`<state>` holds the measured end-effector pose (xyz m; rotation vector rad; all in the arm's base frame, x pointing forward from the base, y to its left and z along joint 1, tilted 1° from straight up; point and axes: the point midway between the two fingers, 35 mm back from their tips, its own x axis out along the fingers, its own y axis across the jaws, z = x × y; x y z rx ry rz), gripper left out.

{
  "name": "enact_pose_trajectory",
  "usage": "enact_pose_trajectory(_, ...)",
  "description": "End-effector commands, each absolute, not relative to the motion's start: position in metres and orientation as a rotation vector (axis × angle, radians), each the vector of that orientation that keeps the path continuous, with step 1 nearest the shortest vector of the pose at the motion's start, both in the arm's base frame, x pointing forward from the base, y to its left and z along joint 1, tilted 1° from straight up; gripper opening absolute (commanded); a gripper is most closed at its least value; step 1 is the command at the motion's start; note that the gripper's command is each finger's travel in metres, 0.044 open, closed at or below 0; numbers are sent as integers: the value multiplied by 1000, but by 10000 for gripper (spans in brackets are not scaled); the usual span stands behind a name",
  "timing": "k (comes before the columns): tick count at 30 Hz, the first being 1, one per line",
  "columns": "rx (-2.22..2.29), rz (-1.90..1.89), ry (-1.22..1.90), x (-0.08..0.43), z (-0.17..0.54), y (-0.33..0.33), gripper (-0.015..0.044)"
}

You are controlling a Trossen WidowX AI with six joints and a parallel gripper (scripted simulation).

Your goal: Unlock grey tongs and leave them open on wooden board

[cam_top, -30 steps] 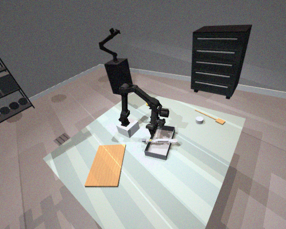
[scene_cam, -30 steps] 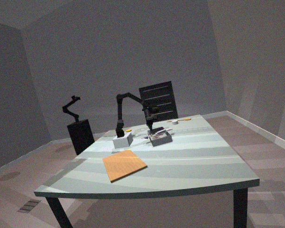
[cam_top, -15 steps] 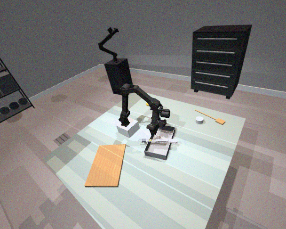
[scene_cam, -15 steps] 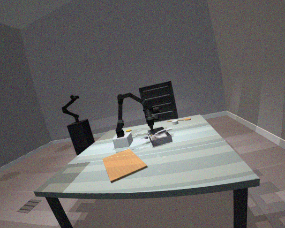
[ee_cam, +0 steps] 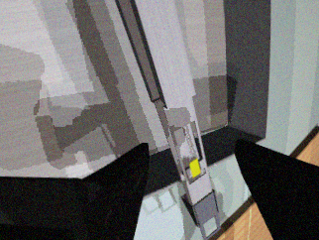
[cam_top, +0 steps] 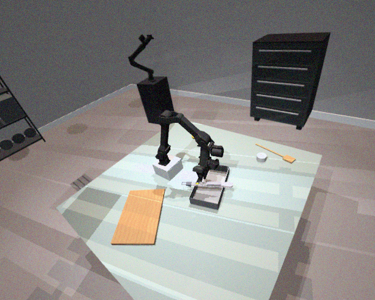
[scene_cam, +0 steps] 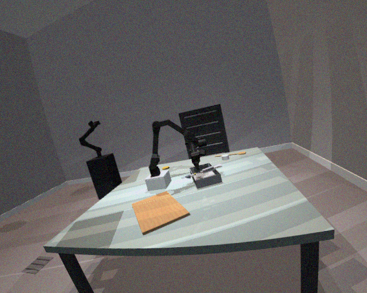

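Note:
The grey tongs point(cam_top: 218, 184) point(scene_cam: 211, 167) point(ee_cam: 170, 55) lie across the dark roasting tin point(cam_top: 203, 204) point(scene_cam: 209, 181) point(ee_cam: 248, 64). Their hinge end, with a yellow piece point(ee_cam: 195, 169) in its slot, juts past the tin's rim on the side toward the white base block. My gripper point(cam_top: 201, 179) point(scene_cam: 196, 169) point(ee_cam: 191, 148) points down over that end. It is open, with one finger on each side of the tongs and a gap to both in the wrist view. The wooden board point(cam_top: 139, 219) point(scene_cam: 160, 211) point(ee_cam: 309, 149) lies flat on the table.
The white block point(cam_top: 173, 172) point(scene_cam: 157, 183) under the arm's base stands beside the tin. A round white tub point(cam_top: 261, 157) point(scene_cam: 225, 157) and a wooden spatula point(cam_top: 288, 158) point(scene_cam: 242, 153) lie at the back right. A small yellow object point(scene_cam: 165, 167) lies behind the block.

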<state>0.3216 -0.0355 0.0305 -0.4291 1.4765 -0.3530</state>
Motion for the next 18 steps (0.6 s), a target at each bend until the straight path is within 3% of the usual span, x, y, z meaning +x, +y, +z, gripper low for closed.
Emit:
enact_pose_trajectory(1,-442,-350,1495,319,19,-40,260)
enact_pose_trajectory(18,-443,-351,1495,320,-6,-54,260)
